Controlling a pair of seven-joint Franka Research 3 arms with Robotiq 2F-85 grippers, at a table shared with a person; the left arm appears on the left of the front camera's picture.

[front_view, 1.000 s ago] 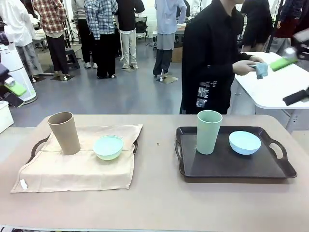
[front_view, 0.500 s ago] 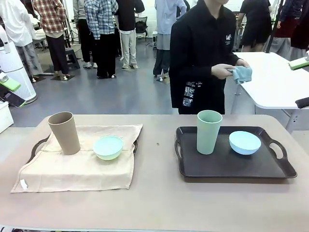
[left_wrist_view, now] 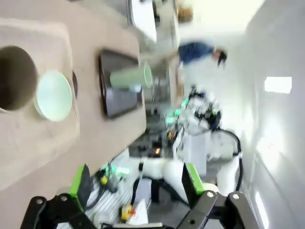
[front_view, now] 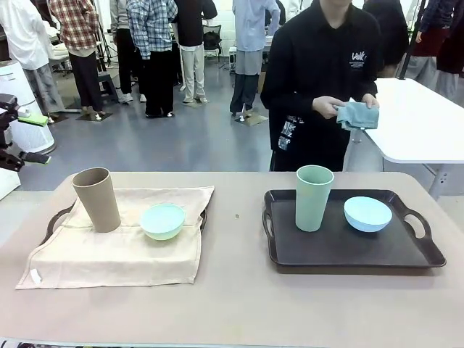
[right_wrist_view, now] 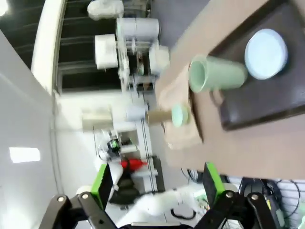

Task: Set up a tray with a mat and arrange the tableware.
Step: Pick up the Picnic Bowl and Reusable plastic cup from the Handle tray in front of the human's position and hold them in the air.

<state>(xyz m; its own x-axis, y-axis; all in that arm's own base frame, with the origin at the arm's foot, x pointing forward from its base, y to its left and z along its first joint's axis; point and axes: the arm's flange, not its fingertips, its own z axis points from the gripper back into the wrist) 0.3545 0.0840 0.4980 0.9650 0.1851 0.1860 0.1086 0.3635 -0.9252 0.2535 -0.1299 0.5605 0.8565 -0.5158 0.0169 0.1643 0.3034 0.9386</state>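
Both arms are up off the table. I see the left gripper (left_wrist_view: 136, 179) with its jaws wide apart and nothing between them. The right gripper (right_wrist_view: 157, 181) is likewise spread and empty.

Left side: the tan cup (front_view: 96, 199) and mint bowl (front_view: 162, 220) stand side by side on the beige mat (front_view: 116, 254), which is draped over the left tray (front_view: 56, 221).

Right side: the pale green cup (front_view: 314, 197) and light blue bowl (front_view: 367, 213) stand on the bare dark tray (front_view: 348, 250).

Far side: a person's hand (front_view: 328, 107) holds a blue-grey cloth (front_view: 359, 114).
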